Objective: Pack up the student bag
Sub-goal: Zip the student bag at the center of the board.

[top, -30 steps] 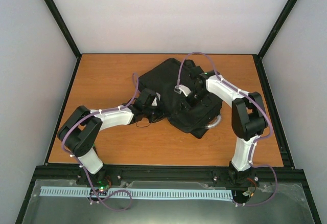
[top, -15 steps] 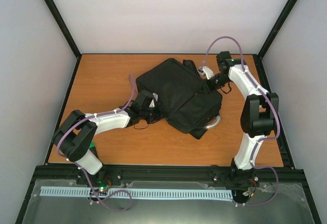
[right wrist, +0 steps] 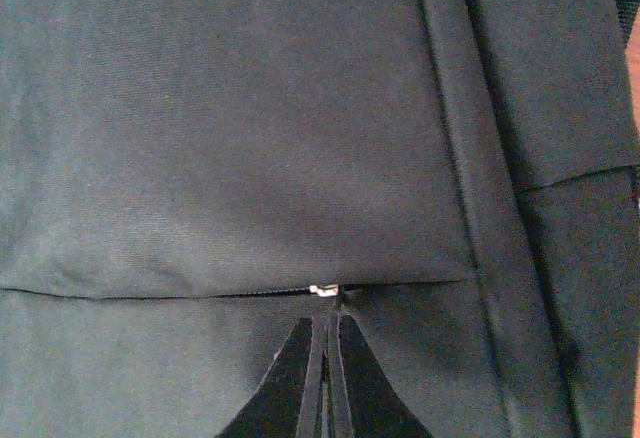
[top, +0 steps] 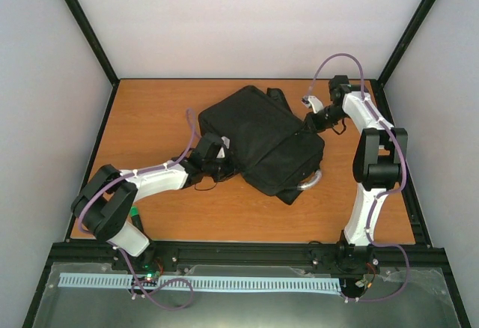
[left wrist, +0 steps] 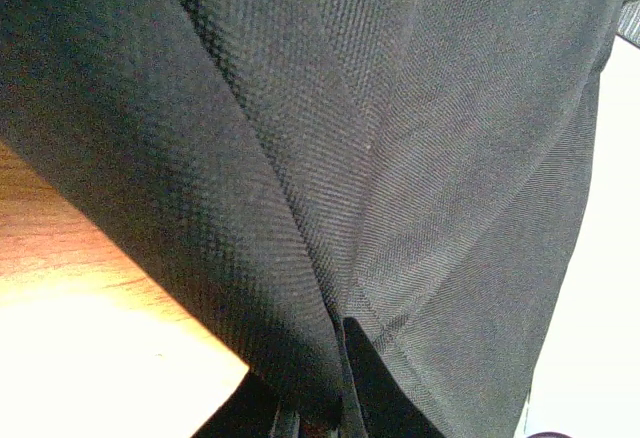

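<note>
Right tool [right wrist: 325,326] shut, at a zipper on the student bag [right wrist: 230,118]

Black woven fabric of the bag fills nearly the whole view. A closed zipper line [right wrist: 150,294] runs level across it from the left, ending at a small silvery slider [right wrist: 323,289]. The tool's two dark fingers [right wrist: 293,363] rise from the bottom edge, pressed almost together, with their tips just under the slider; whether they pinch it cannot be told. A flat fabric band [right wrist: 455,128] runs top to bottom on the right, and a sliver of orange table [right wrist: 635,68] shows beyond it.
</note>
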{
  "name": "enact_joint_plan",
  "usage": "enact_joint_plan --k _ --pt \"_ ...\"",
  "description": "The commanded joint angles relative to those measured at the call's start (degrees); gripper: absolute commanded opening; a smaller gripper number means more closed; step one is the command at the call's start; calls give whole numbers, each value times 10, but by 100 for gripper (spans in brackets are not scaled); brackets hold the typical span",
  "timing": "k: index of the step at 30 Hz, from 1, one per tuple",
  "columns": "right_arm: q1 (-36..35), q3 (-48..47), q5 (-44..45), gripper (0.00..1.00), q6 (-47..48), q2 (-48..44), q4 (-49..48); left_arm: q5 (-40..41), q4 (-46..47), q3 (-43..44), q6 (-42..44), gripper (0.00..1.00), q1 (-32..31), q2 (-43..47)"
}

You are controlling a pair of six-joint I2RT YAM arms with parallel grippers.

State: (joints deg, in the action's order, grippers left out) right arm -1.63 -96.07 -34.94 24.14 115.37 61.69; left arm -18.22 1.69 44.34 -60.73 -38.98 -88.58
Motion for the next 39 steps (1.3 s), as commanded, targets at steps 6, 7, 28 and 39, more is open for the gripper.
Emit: enact_joint_plan --k 6,7,28,39 --pt "35 -29 46 3 3 37 -39 31 -53 -14 18 1 -2 21" --pt "38 -33 48 3 2 40 -40 32 -55 -15 19 1 -2 22" --pt "83 -59 69 3 -31 69 -91 50 -68 -26 23 1 -2 28" --pt "97 -57 48 10 -39 70 -84 51 -73 -28 32 1 -2 30"
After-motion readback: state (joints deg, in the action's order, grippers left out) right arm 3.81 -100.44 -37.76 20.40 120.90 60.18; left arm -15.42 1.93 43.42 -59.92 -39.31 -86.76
